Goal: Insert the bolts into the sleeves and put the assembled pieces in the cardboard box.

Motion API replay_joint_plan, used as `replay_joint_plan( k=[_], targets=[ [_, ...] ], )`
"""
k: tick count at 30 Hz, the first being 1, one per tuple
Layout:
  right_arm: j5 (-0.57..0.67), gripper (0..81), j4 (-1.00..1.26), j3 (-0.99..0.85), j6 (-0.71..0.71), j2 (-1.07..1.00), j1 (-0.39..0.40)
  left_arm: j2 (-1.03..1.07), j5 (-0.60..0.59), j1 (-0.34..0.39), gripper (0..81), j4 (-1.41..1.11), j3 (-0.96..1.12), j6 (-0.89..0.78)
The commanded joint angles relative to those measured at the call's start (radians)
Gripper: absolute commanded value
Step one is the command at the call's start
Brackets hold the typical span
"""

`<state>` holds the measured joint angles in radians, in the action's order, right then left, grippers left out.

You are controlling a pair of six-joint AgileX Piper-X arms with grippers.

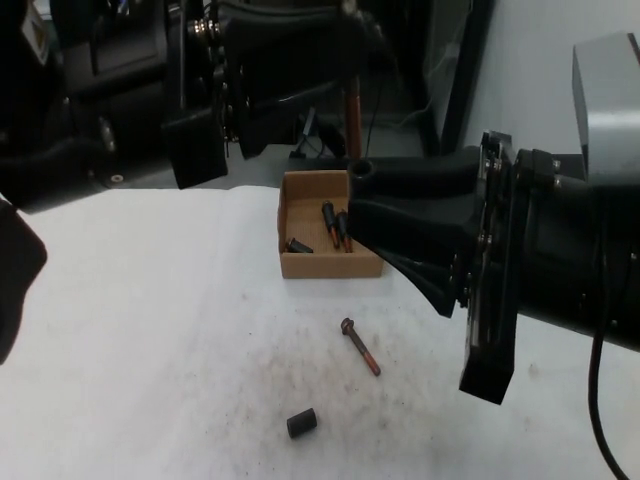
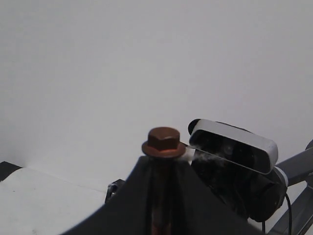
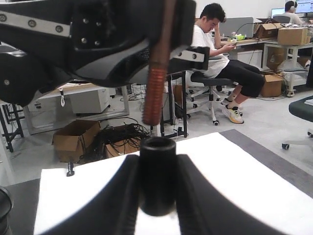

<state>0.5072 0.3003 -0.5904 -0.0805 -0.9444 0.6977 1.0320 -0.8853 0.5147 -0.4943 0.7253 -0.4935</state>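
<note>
My left gripper is shut on a copper bolt, which stands upright with its hex head above the fingers. My right gripper is shut on a black sleeve, open end up. The bolt's threaded tip hangs just above the sleeve's mouth, slightly to one side. In the high view the bolt and sleeve meet above the cardboard box, which holds assembled pieces. A loose bolt and a loose sleeve lie on the white bench.
The right arm's bulky wrist hangs over the bench's right side. The left arm's body stands at the back. The right arm's camera sits close behind the bolt head. White bench stretches left of the box.
</note>
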Motion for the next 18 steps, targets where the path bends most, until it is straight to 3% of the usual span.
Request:
replay_joint_plan(
  k=[1, 18],
  targets=[
    [-0.006, 0.8, 0.019, -0.013, 0.014, 0.005, -0.002, -0.002, 0.009, 0.004, 0.1, -0.011, 0.011, 0.004],
    [-0.026, 0.8, 0.046, -0.013, 0.03, 0.005, -0.002, 0.001, -0.017, 0.004, 0.1, 0.117, 0.011, 0.112]
  ],
)
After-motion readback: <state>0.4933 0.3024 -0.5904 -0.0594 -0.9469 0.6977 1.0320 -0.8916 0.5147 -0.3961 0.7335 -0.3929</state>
